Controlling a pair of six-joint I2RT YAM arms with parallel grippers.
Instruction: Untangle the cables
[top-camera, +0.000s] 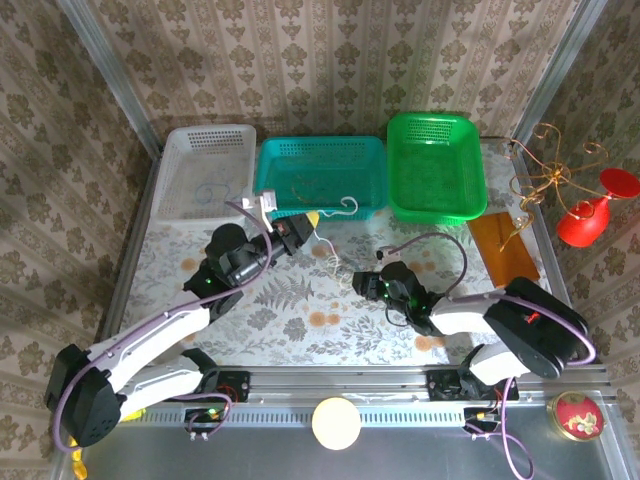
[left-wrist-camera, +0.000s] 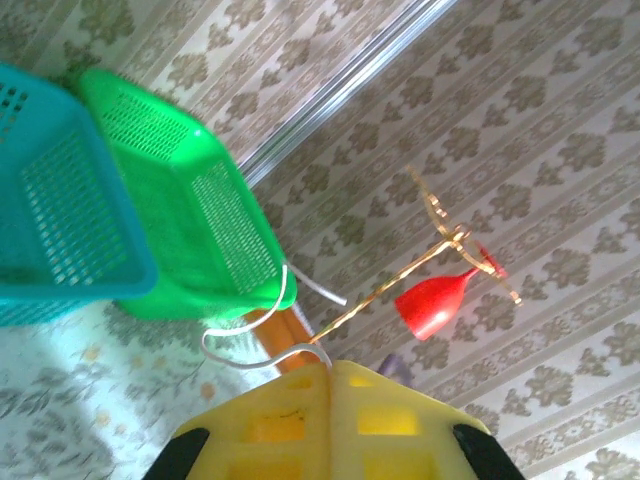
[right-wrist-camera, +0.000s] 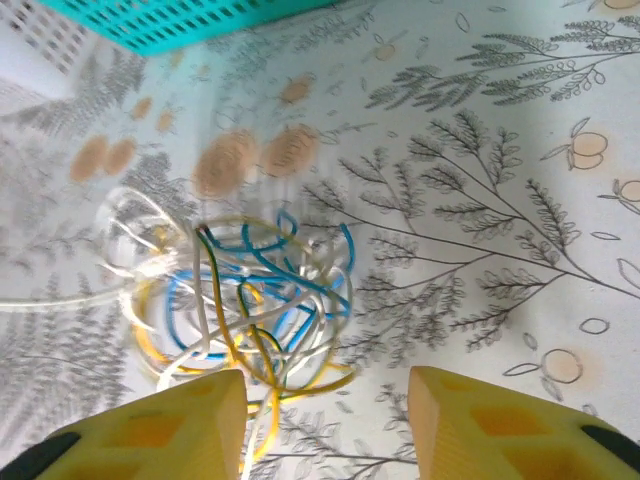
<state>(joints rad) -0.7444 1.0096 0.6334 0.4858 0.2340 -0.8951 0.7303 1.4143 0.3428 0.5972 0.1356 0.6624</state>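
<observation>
Task reads as early, with most of the work ahead. The cables (right-wrist-camera: 245, 300) lie as one clump on the table (top-camera: 300, 320) mid-scene, just near of the teal basket (top-camera: 322, 142) — blue, yellow and white loops crossed through each other, not yet untangled. Left gripper (left-wrist-camera: 329, 372): jaws together, clamped on a white strand (left-wrist-camera: 296, 349) that curls away from the tips, held up left of the clump by the teal basket's front wall. Right gripper (right-wrist-camera: 325, 410): jaws apart, nothing between them, poised just at the right side of the clump. Faint thin wires seem to lie in the white basket (top-camera: 210, 130) and the teal one — too small to be sure. Left to do: draw out nearly every loop.
</observation>
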